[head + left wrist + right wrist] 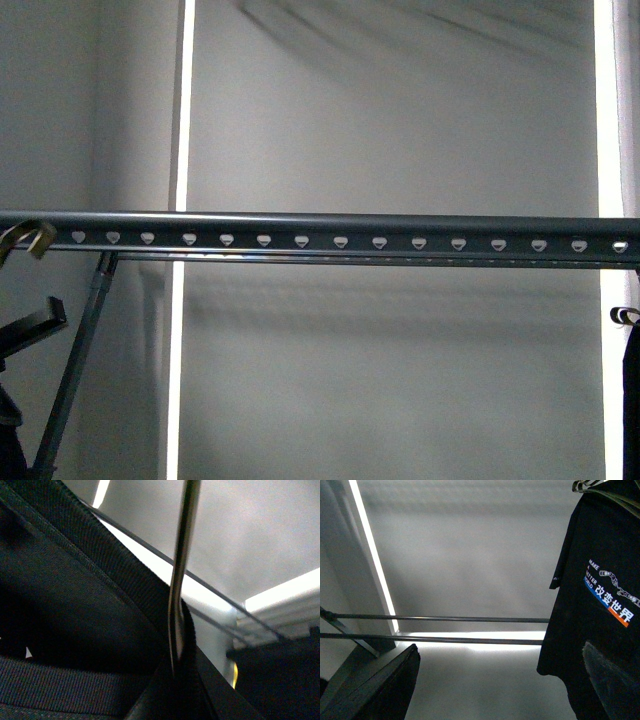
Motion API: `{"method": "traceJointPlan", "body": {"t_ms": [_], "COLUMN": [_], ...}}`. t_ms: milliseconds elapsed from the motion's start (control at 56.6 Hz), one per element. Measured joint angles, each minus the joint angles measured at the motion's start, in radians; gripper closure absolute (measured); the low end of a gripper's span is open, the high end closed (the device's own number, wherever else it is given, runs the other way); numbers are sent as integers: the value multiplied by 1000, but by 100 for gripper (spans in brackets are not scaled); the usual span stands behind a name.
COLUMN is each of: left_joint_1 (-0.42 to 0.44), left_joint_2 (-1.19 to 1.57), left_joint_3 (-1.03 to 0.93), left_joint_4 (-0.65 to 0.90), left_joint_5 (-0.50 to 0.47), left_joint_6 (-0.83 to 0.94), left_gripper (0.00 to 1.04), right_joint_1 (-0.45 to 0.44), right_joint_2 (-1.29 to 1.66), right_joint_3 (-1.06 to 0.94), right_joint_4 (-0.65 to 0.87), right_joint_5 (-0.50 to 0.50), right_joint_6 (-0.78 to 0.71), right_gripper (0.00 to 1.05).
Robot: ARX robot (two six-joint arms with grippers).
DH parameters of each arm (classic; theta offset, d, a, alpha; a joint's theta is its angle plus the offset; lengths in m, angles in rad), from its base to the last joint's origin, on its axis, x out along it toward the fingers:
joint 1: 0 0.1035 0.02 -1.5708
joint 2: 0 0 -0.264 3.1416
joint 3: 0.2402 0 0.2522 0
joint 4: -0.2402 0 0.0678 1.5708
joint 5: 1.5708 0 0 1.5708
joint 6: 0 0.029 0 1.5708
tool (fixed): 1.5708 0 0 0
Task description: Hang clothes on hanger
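Black T-shirt [600, 580]: soft, light, limp, on wire hook [25, 240] at left end of hanger [340, 238]. Likely best grip is stiff wire, not cloth. Right gripper [500, 650] fingers spread, empty; left gripper fingers hidden, cannot tell.

Right tool [501, 646]: two broad fingers, no markings visible
One finger [380, 690]: dark grey, flat-faced wedge with a straight paler edge
Other finger [612, 680]: mottled grey, blurred, blunt tip
Left arm [32, 325]: matte black angular bar; finer detail too dark to tell
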Motion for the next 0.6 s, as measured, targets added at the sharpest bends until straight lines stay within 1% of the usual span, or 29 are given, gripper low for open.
{"method": "traceJointPlan", "body": {"t_ms": [124, 194, 283, 300, 336, 424, 512, 548, 601], "left_joint_1": [-38, -63, -74, -75, -80, -89, -118, -134, -154], "left_joint_2": [-114, -182, -211, -214, -220, -231, -237, -232, -217], "left_joint_3": [-39, -64, -66, -66, -65, -62, -56, -40, -19], "left_joint_4": [-99, -187, -254, -256, -253, -233, -135, -127, -103], "left_joint_5": [175, 291, 363, 366, 374, 404, 420, 402, 370], "left_joint_6": [206, 425, 626, 637, 730, 865, 1096, 1204, 1318], "left_gripper": [100, 100, 100, 100, 100, 100, 100, 100, 100], "right_joint_1": [0, 0, 0, 0, 0, 0, 0, 0, 0], "right_joint_2": [0, 0, 0, 0, 0, 0, 0, 0, 0], "right_joint_3": [0, 0, 0, 0, 0, 0, 0, 0, 0], "right_joint_4": [0, 0, 0, 0, 0, 0, 0, 0, 0], "right_joint_5": [0, 0, 0, 0, 0, 0, -1, 0, 0], "right_joint_6": [0, 0, 0, 0, 0, 0, 0, 0, 0], "right_gripper": [7, 7, 7, 7, 7, 7, 7, 7, 7]}}
